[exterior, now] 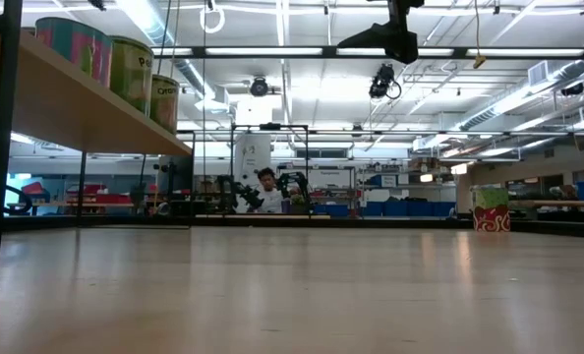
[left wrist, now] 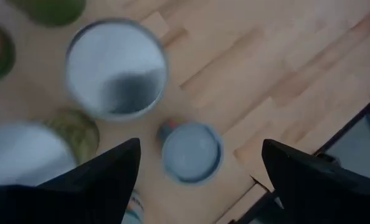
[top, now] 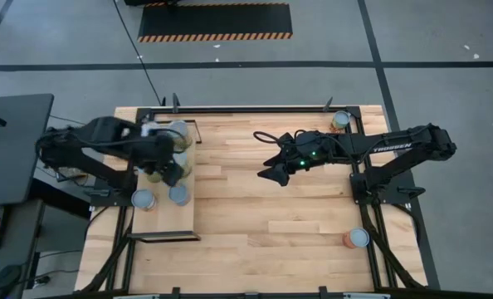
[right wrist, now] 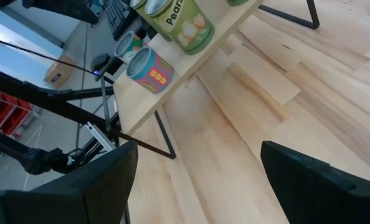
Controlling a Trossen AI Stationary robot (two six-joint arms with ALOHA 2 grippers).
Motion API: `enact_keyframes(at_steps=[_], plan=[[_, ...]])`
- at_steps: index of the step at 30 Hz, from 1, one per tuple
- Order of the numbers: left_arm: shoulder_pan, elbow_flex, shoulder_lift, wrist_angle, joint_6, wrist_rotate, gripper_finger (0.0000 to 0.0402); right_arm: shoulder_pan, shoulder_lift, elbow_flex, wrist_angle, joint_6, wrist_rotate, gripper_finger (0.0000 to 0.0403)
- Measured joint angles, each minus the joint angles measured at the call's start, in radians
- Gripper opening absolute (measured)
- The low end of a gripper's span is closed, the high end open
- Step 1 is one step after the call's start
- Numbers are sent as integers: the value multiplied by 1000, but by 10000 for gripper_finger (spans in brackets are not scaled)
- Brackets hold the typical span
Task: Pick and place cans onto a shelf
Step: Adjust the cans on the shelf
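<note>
The pale wood shelf (top: 165, 218) with its black frame stands at the table's left. Several cans stand on it, among them two silver-topped ones (top: 143, 199) (top: 178, 195) and one at the far end (top: 178, 133). My left gripper (top: 170, 170) hovers open above these cans. Its wrist view looks down on a large silver top (left wrist: 116, 65) and a smaller can (left wrist: 191, 151) between its fingers (left wrist: 200, 149). My right gripper (top: 273, 173) is open and empty over the table's middle, pointing toward the shelf (right wrist: 191, 68). Two cans stand on the table: one far right (top: 339, 120), an orange one near right (top: 356, 239).
The right wrist view shows labelled cans (right wrist: 151, 68) (right wrist: 179, 22) on the shelf's near end. In the low view the shelf board (exterior: 76, 108) is raised on black legs, and a can (exterior: 491, 208) stands on the table. A person shows in the room beyond (exterior: 267, 192).
</note>
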Motion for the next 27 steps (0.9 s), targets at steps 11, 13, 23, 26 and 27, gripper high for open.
enact_keyframes(at_steps=[11, 13, 23, 26, 27], plan=[[-58, -195, -240, 2, -109, -113, 343, 4, 0, 0, 8, 43, 1, 347], [-57, -234, -269, 1, -108, -103, 343, 4, 0, 0, 8, 54, 1, 347], [-56, -332, -297, 3, -82, -136, 343, 5, 0, 0, 14, 104, 3, 347], [-56, -332, -296, 2, -79, -154, 343, 5, 0, 0, 17, 104, 3, 347], [-56, -332, -296, 2, -79, -157, 343, 5, 0, 0, 22, 104, 3, 347]])
